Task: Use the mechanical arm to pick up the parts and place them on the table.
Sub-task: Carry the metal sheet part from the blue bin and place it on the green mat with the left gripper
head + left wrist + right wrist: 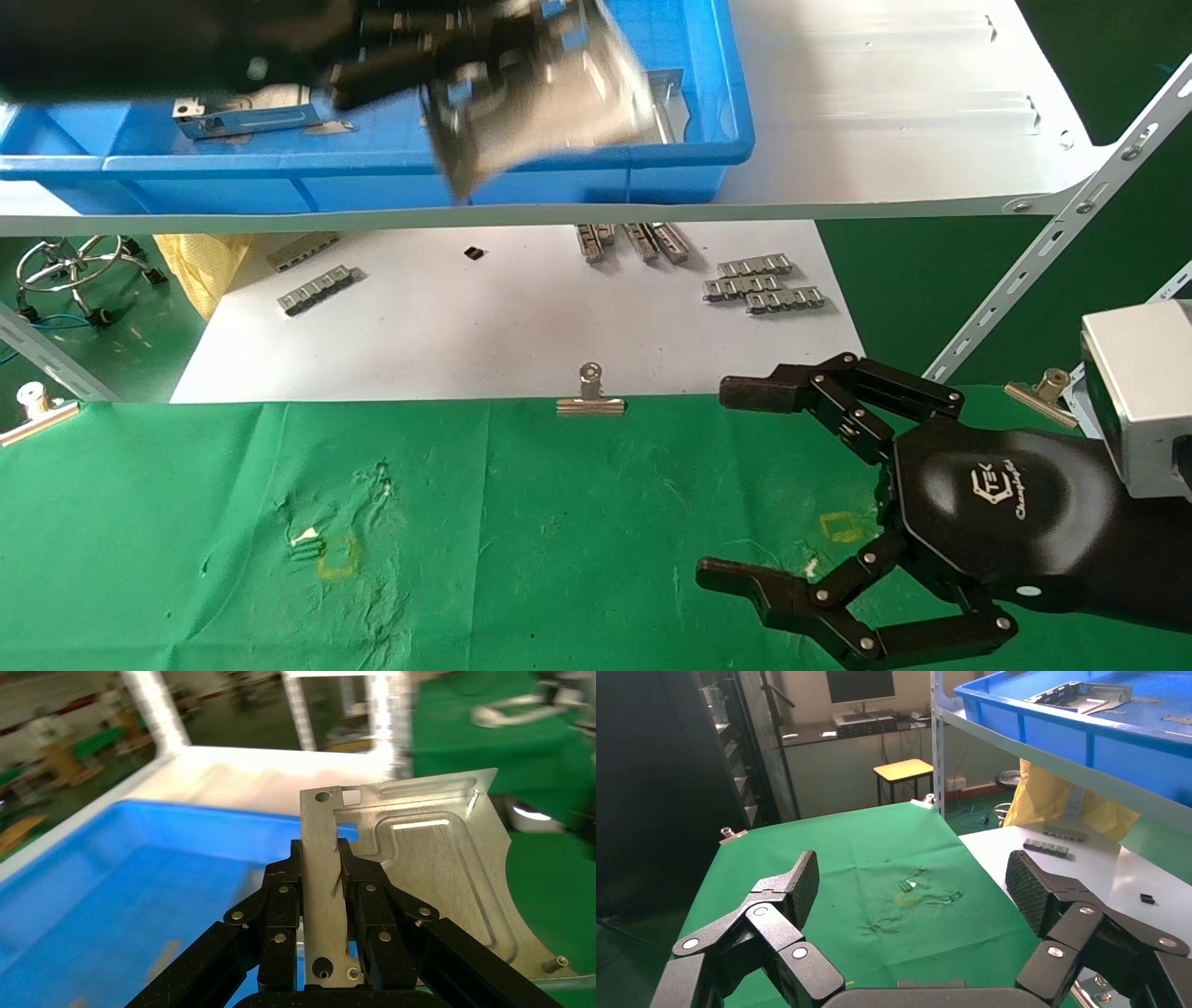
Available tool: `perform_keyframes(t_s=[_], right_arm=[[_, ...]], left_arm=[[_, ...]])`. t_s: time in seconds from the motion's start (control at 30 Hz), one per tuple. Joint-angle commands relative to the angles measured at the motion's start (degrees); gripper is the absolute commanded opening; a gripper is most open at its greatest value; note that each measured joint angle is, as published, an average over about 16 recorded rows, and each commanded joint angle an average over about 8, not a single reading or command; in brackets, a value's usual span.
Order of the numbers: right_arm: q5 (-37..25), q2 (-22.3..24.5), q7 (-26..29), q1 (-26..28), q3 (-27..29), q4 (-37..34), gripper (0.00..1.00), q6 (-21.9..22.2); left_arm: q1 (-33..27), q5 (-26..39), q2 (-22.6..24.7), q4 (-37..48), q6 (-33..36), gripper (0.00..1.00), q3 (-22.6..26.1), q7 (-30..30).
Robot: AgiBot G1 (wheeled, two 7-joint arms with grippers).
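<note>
The table (521,522) wears wrinkled green cloth, held by a binder clip (589,393). A white sheet (503,326) carries small ridged strips (764,284). The white shelf (885,112) bears a blue bin (372,168).

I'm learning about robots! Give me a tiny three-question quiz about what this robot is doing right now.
1. True or false: the left claw is shut on a metal part.
2. What is below the lifted part? A) blue bin B) green table C) yellow bag
3. Fill in: the right claw hangs over the green table with its fingers ____.

Key: 1 true; 2 A; 3 open.
</note>
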Motion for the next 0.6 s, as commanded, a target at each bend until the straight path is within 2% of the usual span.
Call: perform_keyframes(t_s=[0.03,0.17,0.37,0.47,0.6], right_arm=[[0.0,0.0,0.0,0.0,0.0,0.0,1.0,0.0],[0.0,0.0,0.0,0.0,0.0,0.0,1.0,0.0],[0.0,0.0,0.0,0.0,0.0,0.0,1.0,0.0],[0.0,0.0,0.0,0.0,0.0,0.0,1.0,0.0],[0.0,0.0,0.0,0.0,0.0,0.0,1.0,0.0]], left_arm=[[0.6,-0.3,-0.7,-0.6,3.8,0.0,-0.1,1.6],[5.3,-4.0,-4.7,-8.9,4.3,0.0,2.2,4.4],[12.5,-11.2,-12.9,-21.9,4.0,0.0,8.4,10.0],[14.6,-13.3,-16.1,-24.3,3.7,0.0,11.7,13.8],[16.3,-13.7,-17.9,-22.6,3.3,0.0,15.8,19.1]])
